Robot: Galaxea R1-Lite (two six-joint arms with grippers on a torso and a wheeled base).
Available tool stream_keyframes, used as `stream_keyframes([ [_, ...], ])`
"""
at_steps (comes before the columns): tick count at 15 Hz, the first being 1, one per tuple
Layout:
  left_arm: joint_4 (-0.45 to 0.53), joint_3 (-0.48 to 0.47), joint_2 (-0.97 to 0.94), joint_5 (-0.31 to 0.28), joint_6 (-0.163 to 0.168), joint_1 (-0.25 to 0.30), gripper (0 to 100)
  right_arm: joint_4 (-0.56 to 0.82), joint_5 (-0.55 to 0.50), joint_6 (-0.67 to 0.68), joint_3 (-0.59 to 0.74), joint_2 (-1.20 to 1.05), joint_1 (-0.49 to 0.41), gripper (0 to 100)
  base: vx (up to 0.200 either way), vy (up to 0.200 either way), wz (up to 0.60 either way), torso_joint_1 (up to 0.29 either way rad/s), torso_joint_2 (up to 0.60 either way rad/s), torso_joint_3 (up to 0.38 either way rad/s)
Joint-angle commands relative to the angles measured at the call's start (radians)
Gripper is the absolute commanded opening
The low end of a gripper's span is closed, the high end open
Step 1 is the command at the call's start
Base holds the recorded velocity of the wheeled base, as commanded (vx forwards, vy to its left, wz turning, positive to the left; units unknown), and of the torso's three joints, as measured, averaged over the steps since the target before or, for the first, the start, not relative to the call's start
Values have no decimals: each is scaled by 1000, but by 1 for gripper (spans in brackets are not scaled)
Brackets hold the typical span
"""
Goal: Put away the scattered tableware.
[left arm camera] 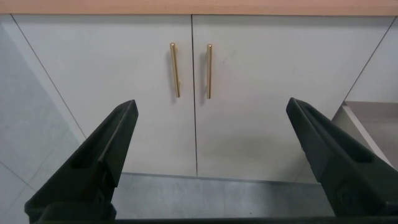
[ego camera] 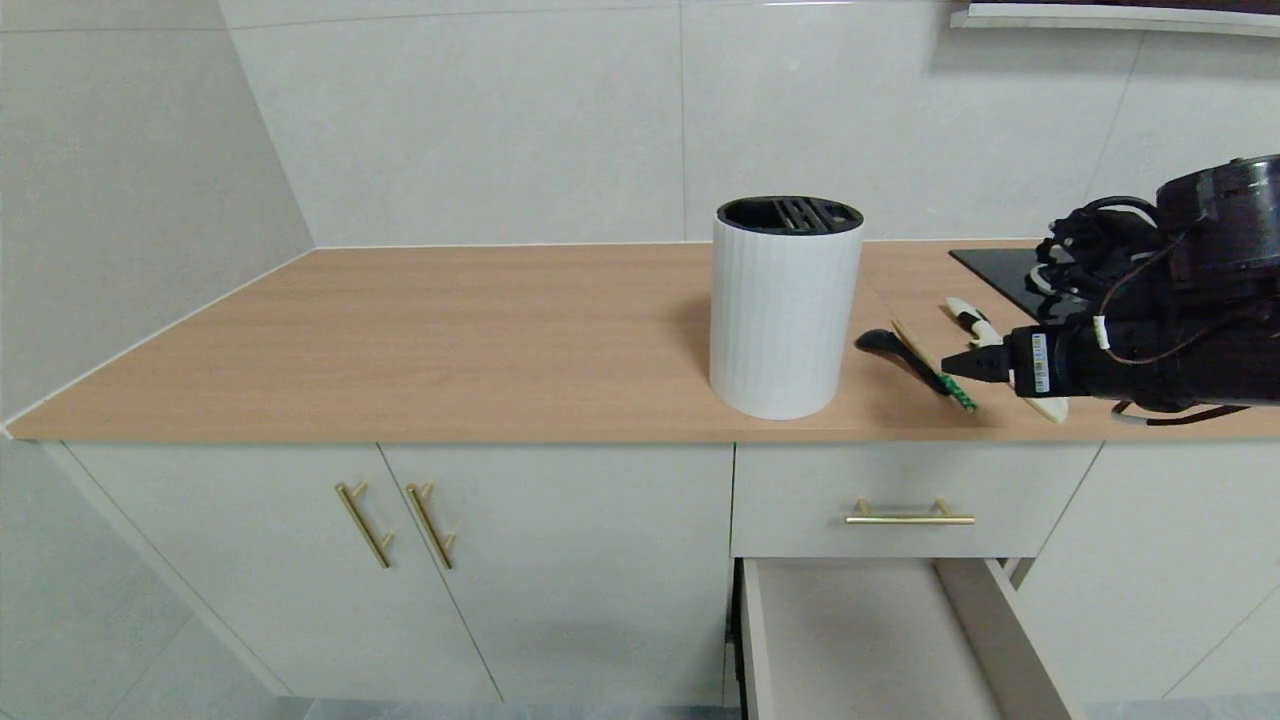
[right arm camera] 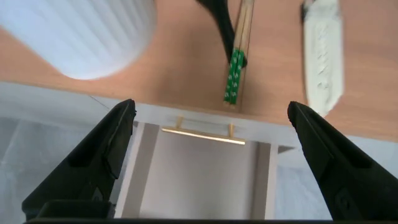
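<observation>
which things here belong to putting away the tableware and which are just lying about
Job: white holder, chopsticks, black spoon, white-handled utensil, maybe the open drawer.
Just there: black cooktop, cabinet doors.

The place is a kitchen. A wood-grain counter [ego camera: 450,340] runs along a wall [ego camera: 480,120] of large pale tiles. Below it are white cabinet doors [ego camera: 250,560] with slim brass handles [ego camera: 364,524] and one drawer [ego camera: 860,640] pulled open. A black cooktop [ego camera: 1000,270] is set into the counter's far right end, and a ribbed white utensil holder [ego camera: 784,310] stands near chopsticks [ego camera: 935,368].
</observation>
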Motion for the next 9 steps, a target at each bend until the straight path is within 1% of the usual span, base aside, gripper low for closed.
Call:
stream_keyframes([
  [1, -1, 0, 1, 2, -1, 0, 100, -33, -5, 1, 7, 88, 11, 100, 0, 0, 0, 0, 0, 0],
  [3, -1, 0, 1, 0, -1, 0, 100, -75, -8, 4, 5, 148, 10, 100, 0, 0, 0, 0, 0, 0],
  [7, -1, 0, 1, 0, -1, 0, 100, -124, -79, 16, 1, 214, 5, 100, 0, 0, 0, 0, 0, 0],
  [9, -1, 0, 1, 2, -1, 0, 100, -148, -89, 16, 1, 229, 4, 100, 0, 0, 0, 0, 0, 0],
])
